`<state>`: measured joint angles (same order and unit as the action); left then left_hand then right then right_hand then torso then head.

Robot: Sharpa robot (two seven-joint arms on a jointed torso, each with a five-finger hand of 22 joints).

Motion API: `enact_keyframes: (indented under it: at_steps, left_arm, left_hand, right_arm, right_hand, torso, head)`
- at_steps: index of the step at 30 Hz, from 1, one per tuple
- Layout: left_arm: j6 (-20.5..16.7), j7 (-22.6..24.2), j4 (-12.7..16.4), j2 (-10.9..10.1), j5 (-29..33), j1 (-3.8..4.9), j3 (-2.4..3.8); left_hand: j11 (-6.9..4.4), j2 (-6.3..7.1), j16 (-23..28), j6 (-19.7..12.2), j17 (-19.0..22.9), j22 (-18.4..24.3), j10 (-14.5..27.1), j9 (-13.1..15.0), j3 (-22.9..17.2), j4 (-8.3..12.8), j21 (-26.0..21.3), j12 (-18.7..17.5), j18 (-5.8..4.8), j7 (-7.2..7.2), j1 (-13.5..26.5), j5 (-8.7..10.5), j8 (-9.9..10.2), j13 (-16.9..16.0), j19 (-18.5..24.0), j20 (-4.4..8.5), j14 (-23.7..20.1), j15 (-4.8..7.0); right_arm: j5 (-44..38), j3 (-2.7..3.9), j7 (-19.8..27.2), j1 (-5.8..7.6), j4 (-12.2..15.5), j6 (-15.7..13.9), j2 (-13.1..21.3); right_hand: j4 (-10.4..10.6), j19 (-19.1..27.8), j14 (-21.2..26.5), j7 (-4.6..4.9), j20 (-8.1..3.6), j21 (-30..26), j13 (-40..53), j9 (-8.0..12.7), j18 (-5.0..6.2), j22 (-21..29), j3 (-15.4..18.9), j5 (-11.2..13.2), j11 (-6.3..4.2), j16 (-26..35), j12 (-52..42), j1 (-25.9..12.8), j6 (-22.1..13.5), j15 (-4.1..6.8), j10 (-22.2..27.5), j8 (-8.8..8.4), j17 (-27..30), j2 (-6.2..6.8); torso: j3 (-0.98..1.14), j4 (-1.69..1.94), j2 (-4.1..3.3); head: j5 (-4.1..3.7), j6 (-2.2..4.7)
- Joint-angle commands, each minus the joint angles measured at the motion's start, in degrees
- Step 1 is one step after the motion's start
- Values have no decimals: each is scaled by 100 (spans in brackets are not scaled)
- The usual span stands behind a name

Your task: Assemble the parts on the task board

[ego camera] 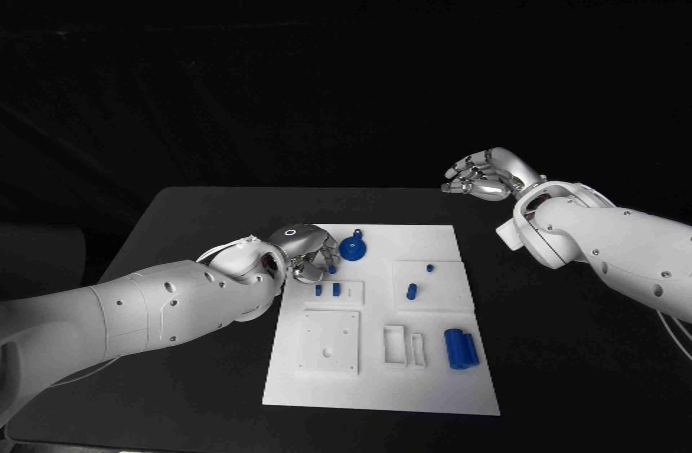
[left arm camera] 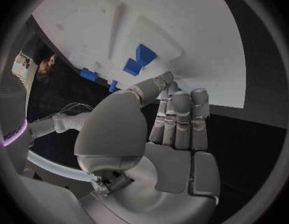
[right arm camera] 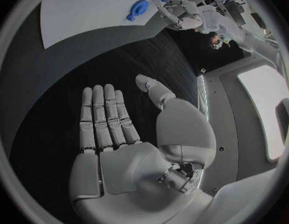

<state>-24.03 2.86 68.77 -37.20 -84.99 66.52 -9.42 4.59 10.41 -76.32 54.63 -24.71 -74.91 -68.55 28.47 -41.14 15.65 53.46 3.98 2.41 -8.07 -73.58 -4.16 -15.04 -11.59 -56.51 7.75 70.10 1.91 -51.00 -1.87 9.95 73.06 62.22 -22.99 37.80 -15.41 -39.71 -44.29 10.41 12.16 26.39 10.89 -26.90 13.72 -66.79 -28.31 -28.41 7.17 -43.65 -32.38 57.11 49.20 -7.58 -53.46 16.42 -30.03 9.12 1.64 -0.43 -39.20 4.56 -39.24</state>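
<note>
Task board (ego camera: pixel 433 393) sits mid-surface (ego camera: pixel 188 223), white, no readable writing or labels on it or the parts.

Left hand (ego camera: pixel 300 256) is at the board's left edge, far half, fingers curled in together over the edge. Left wrist view: fingers (left arm camera: pixel 181 115) pressed side by side, thumb folded across toward them; can't tell if anything is pinched between them.

Right hand (ego camera: pixel 488 175) is off the board, past its far right corner, above the surface, holding nothing. Right wrist view: palm flat, fingers (right arm camera: pixel 107 115) straight and close together, thumb out to the side.

Parts on the board:
- round blue part (ego camera: pixel 353 248) near the far edge, just beside the left hand
- two small blue pegs (ego camera: pixel 327 290) in a recess near the left edge
- blue pin (ego camera: pixel 411 292) and small blue stud (ego camera: pixel 428 268) in the right-of-centre panel
- larger blue block (ego camera: pixel 460 347) toward the near right side
</note>
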Motion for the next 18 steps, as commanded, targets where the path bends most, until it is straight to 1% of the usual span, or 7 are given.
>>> enact_keyframes:
  at_steps: [1,6,11,13,14,16,18]
  left_arm:
    - [-105,-43,15,-23,51,0,8]
    - [-101,-70,-6,-121,169,3,24]
    - [-109,-46,-48,-225,441,11,143]
    - [-95,12,-73,-258,750,28,200]
    - [-116,80,-119,-266,1156,56,253]
    - [-164,194,-151,-323,1872,130,270]
    - [-146,308,-122,-402,2324,174,297]
  left_hand:
    - [54,59,-8,-61,-4,-96,125,-4,-38,-7,18,-30,476,-9,-38,-28,13,13,-9,-48,-26,-46]
    - [89,64,-3,-136,-4,-95,241,-18,-69,5,17,-30,497,-39,-90,-42,44,30,-1,-82,-36,-79]
    - [103,72,0,-180,-4,-96,280,-27,-79,7,17,-21,507,-58,-107,-43,61,34,10,-100,-49,-94]
    - [106,69,0,-194,-5,-98,276,-30,-79,1,19,-13,509,-66,-104,-42,66,31,14,-105,-53,-97]
    - [106,67,-2,-199,-6,-99,268,-31,-78,-5,20,-7,509,-70,-100,-40,67,28,15,-107,-53,-97]
    - [104,58,58,-205,20,-93,221,-30,-55,-69,-2,20,496,-82,-15,16,64,12,58,-124,-121,-98]
    - [100,58,181,-219,76,-74,179,-29,-22,-148,-63,42,472,-93,100,60,61,-4,146,-141,-227,-97]
  right_arm:
    - [-12,2,43,-3,4,110,8]
    - [-12,2,28,-4,6,129,34]
    - [-70,2,-29,-20,61,295,108]
    - [-132,2,-60,-28,105,362,143]
    - [-179,1,-82,-33,139,425,172]
    - [-304,1,-131,-50,226,556,240]
    - [-480,0,-191,-63,304,734,302]
  right_hand:
    - [4,7,45,16,35,-33,-6,9,100,-6,24,-27,7,-38,-21,11,-23,7,6,16,5,-48]
    - [-1,7,47,16,34,-35,-10,10,102,-9,21,-23,8,-41,-21,19,-25,6,8,15,10,-50]
    - [-43,-13,34,12,34,-39,-24,13,114,-25,-12,28,3,-68,-36,90,-17,6,0,19,32,-80]
    - [-85,-48,17,5,35,-42,-38,13,128,-33,-75,107,-3,-91,-48,194,4,4,-14,30,56,-107]
    - [-90,-86,-11,0,30,-37,-49,13,128,-36,-110,136,-5,-110,-46,236,16,9,-22,36,65,-116]
    - [-95,-242,-144,-19,-12,-3,-82,9,128,-38,-206,205,-22,-168,-16,334,64,55,-83,59,93,-131]
    - [-96,-509,-407,-30,-100,92,-132,5,128,-52,-282,264,-32,-278,75,399,104,174,-158,79,101,-148]
  torso:
    - [0,-1,1]
    - [-2,-4,2]
    - [1,1,4]
    - [2,0,7]
    - [2,-2,7]
    - [4,-7,9]
    - [4,-10,5]
  head:
    - [-2,6]
    - [-20,15]
    - [-56,49]
    - [-74,60]
    - [-102,73]
    - [-131,94]
    - [-155,112]
